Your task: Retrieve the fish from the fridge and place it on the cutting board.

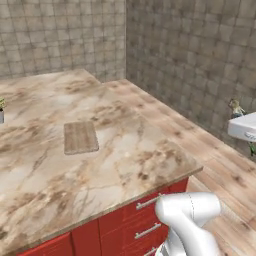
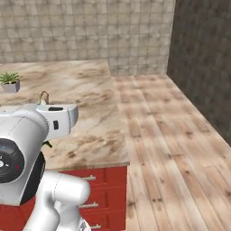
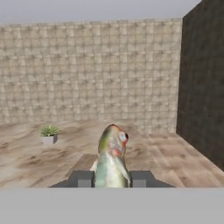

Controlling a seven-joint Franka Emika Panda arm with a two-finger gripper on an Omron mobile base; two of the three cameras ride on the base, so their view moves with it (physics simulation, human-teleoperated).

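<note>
In the hand view my gripper [image 3: 111,178] is shut on the fish [image 3: 111,157], a greenish-grey body with a reddish head that sticks up between the two dark fingertips. The left base view has the gripper [image 1: 243,127] at the far right edge, high over the wooden floor, with the fish's [image 1: 235,107] end poking above the white hand. The cutting board [image 1: 80,137] lies flat on the marbled counter [image 1: 145,160], well to the left of the gripper and apart from it. In the right base view the fish [image 2: 43,96] peeks over the hand. The fridge is out of view.
A small potted plant [image 3: 49,133] [image 2: 9,81] stands at the counter's far side. Red drawers [image 1: 145,225] with silver handles front the counter. Tiled walls close off the back and the right. Open wooden floor [image 2: 158,149] runs beside the counter.
</note>
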